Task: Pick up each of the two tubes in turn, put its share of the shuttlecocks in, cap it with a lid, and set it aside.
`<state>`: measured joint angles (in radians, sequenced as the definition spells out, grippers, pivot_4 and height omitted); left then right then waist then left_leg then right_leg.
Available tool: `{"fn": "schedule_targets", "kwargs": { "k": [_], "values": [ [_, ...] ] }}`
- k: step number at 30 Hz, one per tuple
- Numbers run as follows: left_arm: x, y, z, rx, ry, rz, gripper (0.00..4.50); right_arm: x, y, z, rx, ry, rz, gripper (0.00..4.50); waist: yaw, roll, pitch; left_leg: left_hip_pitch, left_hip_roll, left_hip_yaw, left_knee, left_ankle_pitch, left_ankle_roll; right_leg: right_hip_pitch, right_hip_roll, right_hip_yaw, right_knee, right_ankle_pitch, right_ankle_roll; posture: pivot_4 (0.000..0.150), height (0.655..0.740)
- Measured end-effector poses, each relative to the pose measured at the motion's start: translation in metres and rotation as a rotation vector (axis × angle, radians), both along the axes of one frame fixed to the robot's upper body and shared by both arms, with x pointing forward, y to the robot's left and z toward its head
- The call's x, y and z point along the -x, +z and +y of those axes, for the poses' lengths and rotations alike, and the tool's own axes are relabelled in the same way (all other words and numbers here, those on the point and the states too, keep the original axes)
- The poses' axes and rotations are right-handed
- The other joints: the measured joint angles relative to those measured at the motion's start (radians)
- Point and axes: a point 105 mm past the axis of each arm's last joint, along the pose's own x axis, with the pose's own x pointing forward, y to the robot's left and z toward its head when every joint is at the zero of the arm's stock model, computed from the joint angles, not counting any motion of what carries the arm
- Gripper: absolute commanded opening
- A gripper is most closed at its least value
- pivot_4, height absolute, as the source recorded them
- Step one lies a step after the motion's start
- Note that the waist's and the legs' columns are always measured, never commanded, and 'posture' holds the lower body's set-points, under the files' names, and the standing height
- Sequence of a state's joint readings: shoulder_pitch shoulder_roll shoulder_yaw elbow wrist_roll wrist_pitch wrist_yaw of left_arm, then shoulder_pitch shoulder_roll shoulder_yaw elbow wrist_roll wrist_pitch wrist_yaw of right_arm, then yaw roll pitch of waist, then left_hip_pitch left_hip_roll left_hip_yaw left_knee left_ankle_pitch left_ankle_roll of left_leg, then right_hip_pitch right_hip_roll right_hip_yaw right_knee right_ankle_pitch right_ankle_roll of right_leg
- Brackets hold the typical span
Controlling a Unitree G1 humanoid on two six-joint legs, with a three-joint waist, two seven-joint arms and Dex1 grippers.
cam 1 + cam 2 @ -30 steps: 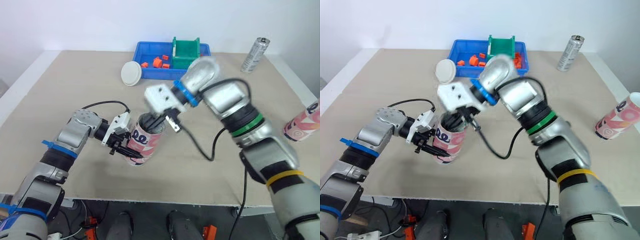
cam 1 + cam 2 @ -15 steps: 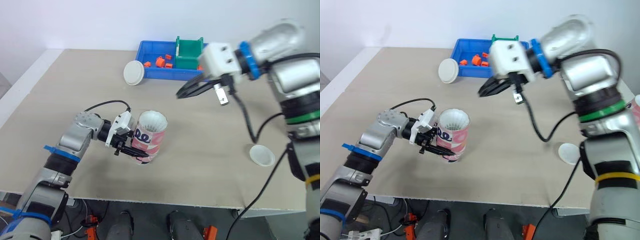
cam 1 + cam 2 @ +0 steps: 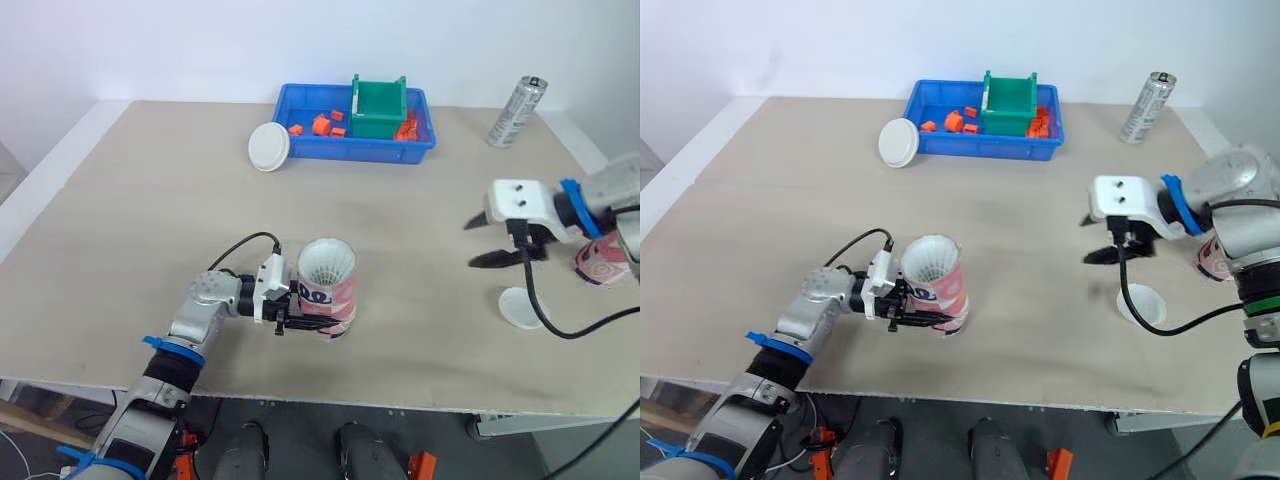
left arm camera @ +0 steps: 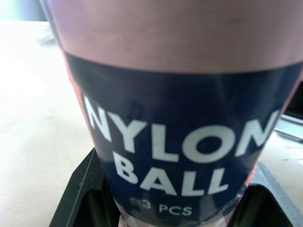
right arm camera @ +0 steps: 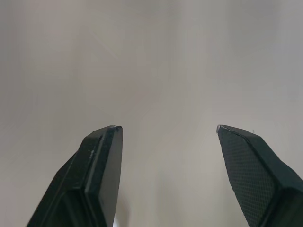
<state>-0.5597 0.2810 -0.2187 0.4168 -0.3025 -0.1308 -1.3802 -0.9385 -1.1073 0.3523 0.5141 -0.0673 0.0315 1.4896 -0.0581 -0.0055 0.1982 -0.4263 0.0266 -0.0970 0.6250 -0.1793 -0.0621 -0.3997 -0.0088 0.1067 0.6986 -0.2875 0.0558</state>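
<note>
Left fingers (image 4: 76, 198) clenched on tube (image 3: 328, 295), near upright, bench (image 3: 150, 200) 6 o'clock. White shuttlecocks (image 3: 327, 266) show in mouth. Right fingers (image 5: 102, 179) spread, empty: pulled out of tube mouth, now near lid (image 3: 519, 308) at 4 o'clock. Looks like loading done, capping next. Second tube (image 3: 603, 262) at 3 o'clock.

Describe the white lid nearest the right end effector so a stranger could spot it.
On the table, look right to the pink tube near the edge. The round white lid lies flat beside it, nearer the front edge than the open right end effector. The other white lid sits back by the blue tray; this one lies alone.
</note>
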Motion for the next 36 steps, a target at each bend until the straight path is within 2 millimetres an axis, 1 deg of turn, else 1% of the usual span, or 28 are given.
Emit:
{"fn": "schedule_targets", "kwargs": {
  "k": [1,3,6,13,17,22,26,29,32,33,34,35,36],
  "values": [
    [-0.001,0.001,-0.001,-0.002,0.000,-0.021,2.21,-0.001,-0.007,-0.014,0.017,-0.051,0.017,3.45,0.000,0.000,0.000,0.001,0.000,0.001,0.000,0.001,0.000,0.000,0.000,0.001,0.000,0.000,0.001,0.150,0.7384],
    [-0.002,0.001,-0.002,0.000,0.001,-0.033,2.21,-0.001,-0.013,-0.029,0.026,-0.111,0.044,3.45,0.000,0.000,0.000,0.001,0.000,0.003,-0.001,0.001,-0.001,0.000,0.000,0.003,0.000,0.001,0.001,0.150,0.7384],
    [-0.004,0.000,-0.002,-0.004,0.001,-0.038,2.21,-0.001,-0.018,-0.040,0.013,-0.158,0.067,3.45,-0.006,0.000,0.000,0.002,0.000,0.004,-0.001,0.001,-0.001,0.001,0.000,0.005,0.000,0.001,0.002,0.150,0.7384],
    [-0.004,0.000,-0.001,-0.008,-0.001,-0.038,2.21,0.001,-0.035,-0.054,0.018,-0.216,0.105,3.45,-0.016,0.000,0.000,0.003,0.000,0.004,-0.001,0.001,-0.001,0.002,0.000,0.005,0.000,0.002,0.003,0.150,0.7384],
    [-0.005,0.000,-0.001,-0.016,-0.006,-0.031,2.21,0.003,-0.050,-0.052,0.011,-0.215,0.146,3.45,-0.018,0.000,0.000,0.003,0.000,0.004,-0.001,0.001,-0.001,0.003,0.000,0.005,0.000,0.002,0.003,0.150,0.7384],
    [-0.006,-0.001,-0.001,-0.032,-0.010,-0.028,2.21,0.006,-0.054,-0.054,0.007,-0.218,0.148,3.45,-0.018,0.000,0.000,0.009,0.000,0.003,-0.001,0.001,-0.001,0.010,0.001,0.005,-0.001,0.001,0.004,0.150,0.7384],
    [-0.006,-0.001,0.000,-0.036,-0.007,-0.028,2.21,0.009,-0.057,-0.055,0.009,-0.213,0.142,3.45,-0.018,-0.001,-0.001,0.012,0.000,0.003,-0.001,0.001,-0.001,0.014,0.001,0.005,-0.002,-0.002,0.009,0.150,0.7384],
    [-0.006,-0.002,0.001,-0.038,-0.006,-0.026,2.21,0.012,-0.060,-0.053,0.010,-0.210,0.154,2.65,-0.018,-0.003,-0.001,0.017,0.000,0.003,-0.001,0.001,-0.001,0.018,0.001,0.005,-0.003,-0.002,0.010,0.150,0.7384],
    [-0.006,-0.003,0.001,-0.040,-0.005,-0.022,2.21,0.015,-0.063,-0.051,0.011,-0.201,0.185,1.27,-0.019,-0.004,-0.001,0.019,0.000,0.003,-0.001,0.001,-0.001,0.021,0.001,0.006,-0.004,-0.002,0.011,0.150,0.7384],
    [-0.006,-0.003,0.001,-0.040,-0.005,-0.021,2.21,0.015,-0.063,-0.051,0.012,-0.203,0.184,0.65,-0.019,-0.004,-0.001,0.019,0.000,0.004,-0.001,0.001,-0.001,0.022,0.001,0.006,-0.005,-0.001,0.011,0.150,0.7384],
    [-0.006,-0.003,0.001,-0.040,-0.004,-0.020,2.21,0.015,-0.063,-0.050,0.012,-0.206,0.187,0.13,-0.019,-0.004,-0.001,0.019,0.000,0.004,-0.001,0.001,-0.001,0.022,0.001,0.006,-0.006,0.000,0.012,0.150,0.7384],
    [-0.006,-0.003,0.001,-0.040,-0.004,-0.020,2.21,0.015,-0.063,-0.050,0.015,-0.207,0.189,0.03,-0.019,-0.004,-0.001,0.019,0.000,0.004,-0.001,0.001,-0.001,0.022,0.001,0.006,-0.007,0.000,0.012,0.150,0.7384],
    [-0.006,-0.003,0.001,-0.039,-0.005,-0.020,2.21,0.015,-0.063,-0.050,0.017,-0.207,0.193,0.03,-0.019,-0.004,-0.001,0.019,0.000,0.004,-0.002,0.001,-0.001,0.022,0.001,0.006,-0.008,0.000,0.012,0.150,0.7384]
  ]
}}
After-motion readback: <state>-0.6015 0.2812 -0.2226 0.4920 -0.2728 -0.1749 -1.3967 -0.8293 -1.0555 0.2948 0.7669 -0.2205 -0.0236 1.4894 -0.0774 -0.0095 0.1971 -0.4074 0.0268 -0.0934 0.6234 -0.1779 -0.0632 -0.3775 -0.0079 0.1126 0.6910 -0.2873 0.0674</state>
